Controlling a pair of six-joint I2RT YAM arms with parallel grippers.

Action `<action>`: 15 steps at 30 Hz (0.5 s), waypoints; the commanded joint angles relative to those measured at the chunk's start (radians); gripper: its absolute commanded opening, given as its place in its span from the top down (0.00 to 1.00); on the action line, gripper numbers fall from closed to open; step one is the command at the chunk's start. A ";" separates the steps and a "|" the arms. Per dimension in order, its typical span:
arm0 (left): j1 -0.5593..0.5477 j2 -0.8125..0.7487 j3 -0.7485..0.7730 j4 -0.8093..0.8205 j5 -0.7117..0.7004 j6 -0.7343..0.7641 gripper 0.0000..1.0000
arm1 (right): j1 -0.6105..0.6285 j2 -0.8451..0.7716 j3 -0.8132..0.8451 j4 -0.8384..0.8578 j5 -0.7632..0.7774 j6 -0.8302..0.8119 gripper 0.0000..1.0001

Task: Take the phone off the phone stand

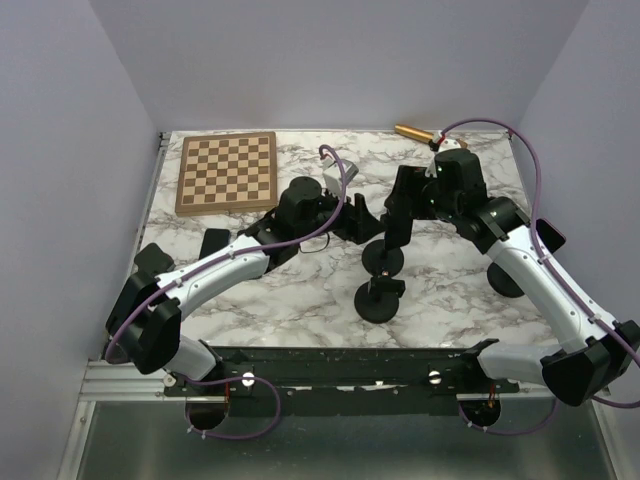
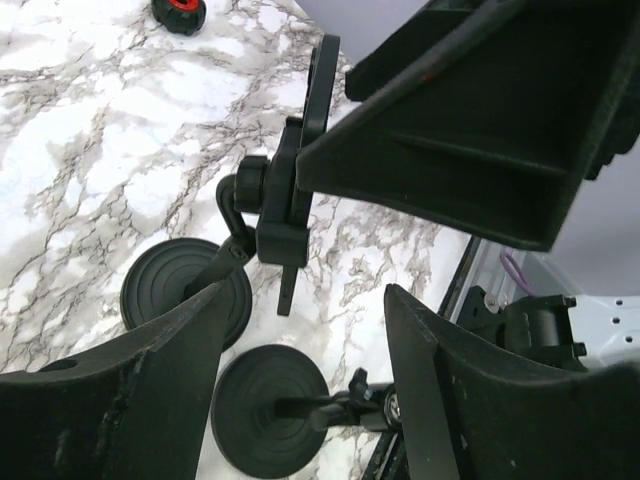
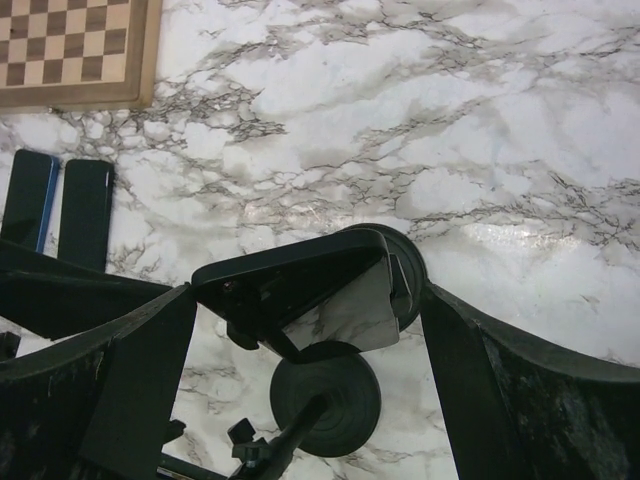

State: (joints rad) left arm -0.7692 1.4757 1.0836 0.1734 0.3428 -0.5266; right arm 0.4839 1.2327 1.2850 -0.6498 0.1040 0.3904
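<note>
**Figure.** The right gripper (image 3: 307, 295) at the phone (image 3: 290, 280), seen from its own wrist. We found the phone lying directly between this gripper's two fingers. The longer side that we could see ran from one finger across to the other, so that each end sat at a fingertip. The jaws were spread wide, about as far apart as the phone was long. The finger at the view's left appeared to touch the phone's end and the other stood just beside it, but the gripper had not clamped. The phone's glossy face mirrored the marble worktop (image 3: 450, 120) below the gripper.

The left gripper (image 2: 307, 295) stood open and held nothing. From its wrist, the phone stand (image 2: 275, 205) lay straight ahead of the gap. The stand's clamp and ball joint were beyond the fingertips and untouched, and its round base sat on the worktop below. The right gripper's fingers filled the view above and to the right of the gap, outside it. A second stand (image 2: 268, 405) sat nearer, under this gripper.

We judged the right arm the nearer to the phone and the one placed to take it, with the left placed to steady the stand. The coming move called for closing across that long side and drawing the phone out of the clamp. A loose hold risked dragging the stand along.
</note>
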 commanded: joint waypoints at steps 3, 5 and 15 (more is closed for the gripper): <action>0.018 -0.086 -0.074 -0.018 -0.024 0.025 0.27 | 0.033 0.035 0.047 -0.040 0.093 -0.012 0.00; 0.022 -0.098 -0.090 -0.021 -0.032 0.022 0.27 | 0.047 0.057 0.056 -0.051 0.114 -0.004 0.00; 0.032 -0.108 -0.102 -0.035 -0.042 0.017 0.23 | 0.129 0.105 0.070 -0.059 0.274 0.021 0.13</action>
State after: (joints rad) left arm -0.7433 1.3895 0.9855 0.1474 0.3244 -0.5198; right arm 0.5957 1.3220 1.3212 -0.6838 0.2871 0.3920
